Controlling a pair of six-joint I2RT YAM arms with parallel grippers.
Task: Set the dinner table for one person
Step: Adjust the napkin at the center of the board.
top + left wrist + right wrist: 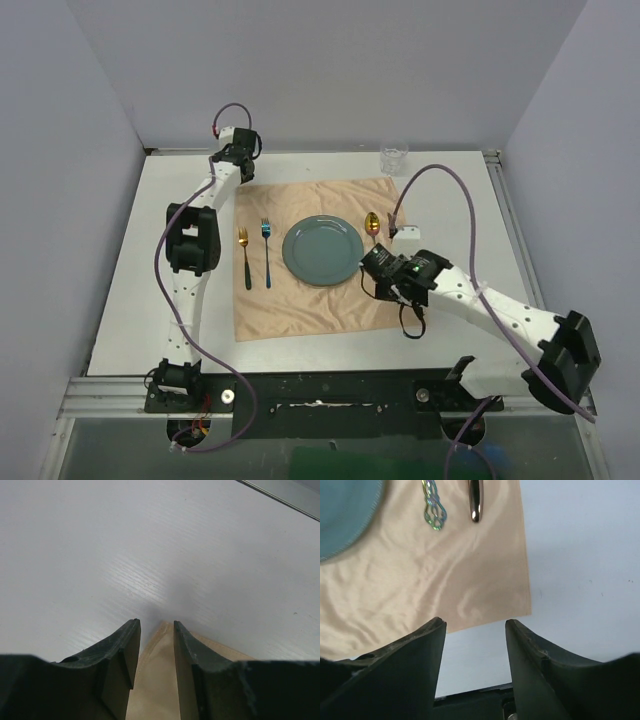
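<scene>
On the white dinner table (140, 300) lies a peach cloth (300, 305) with a teal plate (322, 250) at its middle. Left of the plate lie a gold fork (243, 255) and a blue fork (266, 250). A gold spoon (373, 222) lies to the plate's right. My right gripper (376, 266) hovers just near of the spoon at the plate's right edge; its jaws are open and empty (475, 625). My left gripper (242, 175) is at the cloth's far left corner, open, with the cloth's corner (155, 680) showing between its fingers.
A clear glass (393, 157) stands at the table's far edge, right of centre. An aluminium rail (510, 230) runs along the right side. The right wrist view shows the plate's rim (340, 515), two cutlery handles (435, 510) and bare table (580, 555).
</scene>
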